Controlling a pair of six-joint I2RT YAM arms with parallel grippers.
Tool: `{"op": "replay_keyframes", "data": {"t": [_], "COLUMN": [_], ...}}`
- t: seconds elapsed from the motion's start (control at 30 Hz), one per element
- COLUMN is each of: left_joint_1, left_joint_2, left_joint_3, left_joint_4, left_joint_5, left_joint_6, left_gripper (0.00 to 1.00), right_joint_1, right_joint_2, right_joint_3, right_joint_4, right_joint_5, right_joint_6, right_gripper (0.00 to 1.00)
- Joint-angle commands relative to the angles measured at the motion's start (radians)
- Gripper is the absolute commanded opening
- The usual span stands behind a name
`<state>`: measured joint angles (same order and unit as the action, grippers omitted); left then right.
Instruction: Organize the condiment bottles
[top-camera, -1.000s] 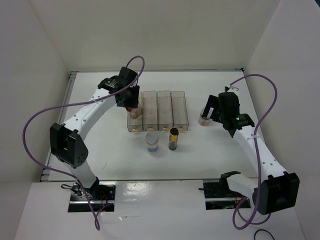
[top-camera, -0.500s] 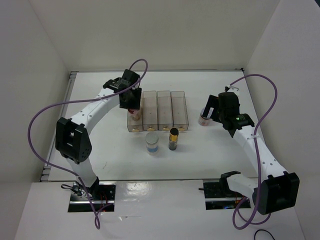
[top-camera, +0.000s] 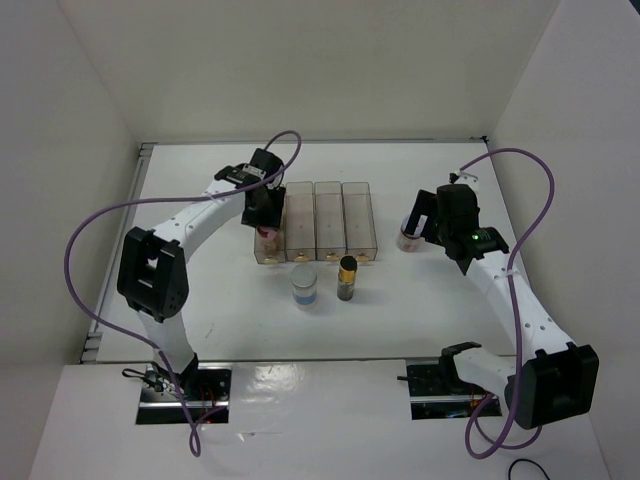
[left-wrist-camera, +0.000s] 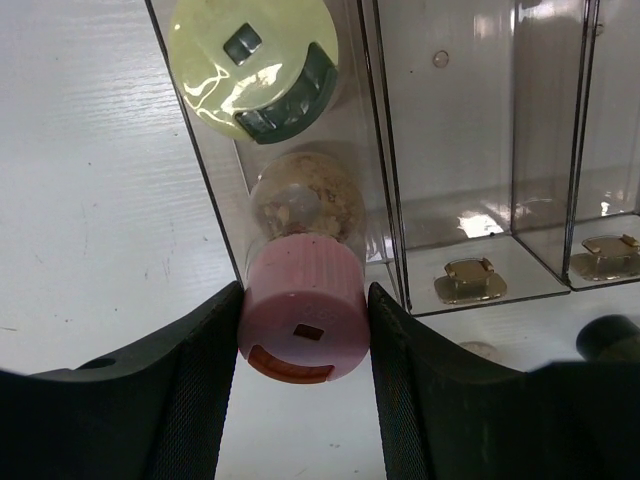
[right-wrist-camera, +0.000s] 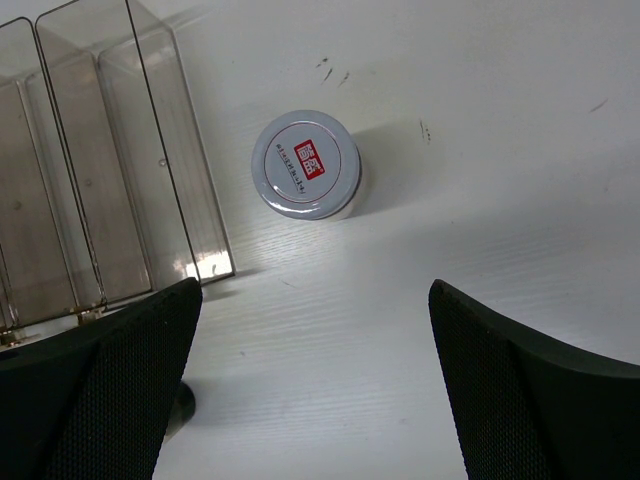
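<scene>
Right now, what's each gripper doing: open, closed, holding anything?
Left gripper: closed on the small pink-capped clear bottle.
Right gripper: open, holding nothing.

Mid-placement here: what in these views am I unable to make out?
- Left wrist view: base of the pink-capped clear bottle in the left claw, hidden below its own cap and body; seated or not, unknown.
- Top view: the white round bottle with purplish lid, mostly behind the right claw.
- Left wrist view: dark gold-capped bottle, cut off by the right edge.
</scene>
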<state>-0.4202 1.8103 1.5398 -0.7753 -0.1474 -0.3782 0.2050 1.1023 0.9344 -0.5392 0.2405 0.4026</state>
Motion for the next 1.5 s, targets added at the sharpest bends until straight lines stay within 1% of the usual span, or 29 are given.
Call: {"op": "replay_keyframes", "data": {"t": [0.0,0.1,0.23,0.27,0.37,0.4,0.47,0.57,0.63,0.7,0.73,0.77,0.8,0.83,0.9,0.93,0.97,1.07,1.2,1.33,1.47], "left_joint_1": [0.003,0.003,0.003,0.003,0.003,-0.006,-0.017,-0.017,-0.026,-0.026,-0.026,-0.026,-0.026,-0.038,-0.051,-0.081,-0.097,-0.166,-0.239,-0.298,-0.354], "left_joint_2": [0.024,0.034,0.034,0.034,0.006,-0.014,-0.040,-0.124,-0.167,-0.242,-0.273,-0.337,-0.370,-0.428,-0.472,-0.494,-0.494,-0.514,-0.523,-0.483,-0.424], "left_joint_3": [-0.003,-0.003,-0.003,0.008,0.037,0.057,0.080,0.114,0.125,0.134,0.120,0.091,0.071,0.051,-0.019,-0.036,-0.050,-0.119,-0.174,-0.185,-0.185], "left_joint_4": [0.039,0.048,0.048,0.048,0.025,0.012,-0.007,-0.039,-0.070,-0.084,-0.084,-0.084,-0.068,-0.052,-0.029,-0.028,-0.039,-0.039,-0.039,-0.039,-0.048], "left_joint_5": [0.022,0.022,0.032,0.032,0.023,0.011,0.002,0.002,0.060,0.074,0.109,0.133,0.159,0.230,0.328,0.383,0.393,0.393,0.318,0.249,0.149], "left_joint_6": [0.025,0.035,0.035,0.035,0.035,0.035,0.035,0.035,0.035,0.024,0.024,0.024,0.024,0.035,0.111,0.130,0.142,0.151,0.124,0.102,0.081], "left_gripper": [0.52,0.57,0.68,0.75,0.83,0.88,0.92,0.93,0.95,0.96,0.97,0.97,0.97,0.97,0.99,0.99,0.99,0.99,0.99,1.00,1.00], "right_joint_1": [-0.003,-0.003,-0.003,-0.003,-0.003,-0.003,-0.003,-0.003,-0.003,-0.003,-0.003,-0.003,-0.003,-0.003,-0.003,-0.003,-0.003,-0.003,-0.003,-0.003,-0.003], "right_joint_2": [0.001,0.010,0.010,0.010,0.010,0.010,0.010,0.010,0.001,-0.009,-0.018,-0.027,-0.027,-0.027,-0.036,-0.036,-0.036,-0.036,-0.036,-0.036,-0.036], "right_joint_3": [-0.003,-0.003,-0.003,-0.003,-0.003,-0.003,-0.003,-0.003,-0.003,-0.003,-0.003,-0.003,-0.003,-0.012,-0.013,-0.013,-0.013,-0.013,-0.013,-0.013,-0.013], "right_joint_4": [0.028,0.028,0.028,0.028,0.028,0.028,0.028,0.028,0.028,0.028,0.028,0.028,0.028,0.038,0.038,0.038,0.038,0.038,0.038,0.038,0.038], "right_joint_5": [0.020,0.020,0.020,0.020,0.020,0.020,0.020,0.020,0.020,0.020,0.020,0.020,0.020,0.020,0.020,0.011,0.011,0.011,0.011,0.011,0.020], "right_joint_6": [0.004,0.004,0.004,0.004,0.004,0.004,0.004,0.004,0.004,0.004,0.004,0.004,0.004,0.004,0.004,0.004,0.004,0.004,0.004,0.004,0.004], "right_gripper": [0.98,0.98,0.98,0.98,0.98,0.98,0.98,0.98,0.98,0.98,0.98,0.98,0.98,0.98,0.98,0.98,0.98,0.98,0.98,0.98,0.98]}}
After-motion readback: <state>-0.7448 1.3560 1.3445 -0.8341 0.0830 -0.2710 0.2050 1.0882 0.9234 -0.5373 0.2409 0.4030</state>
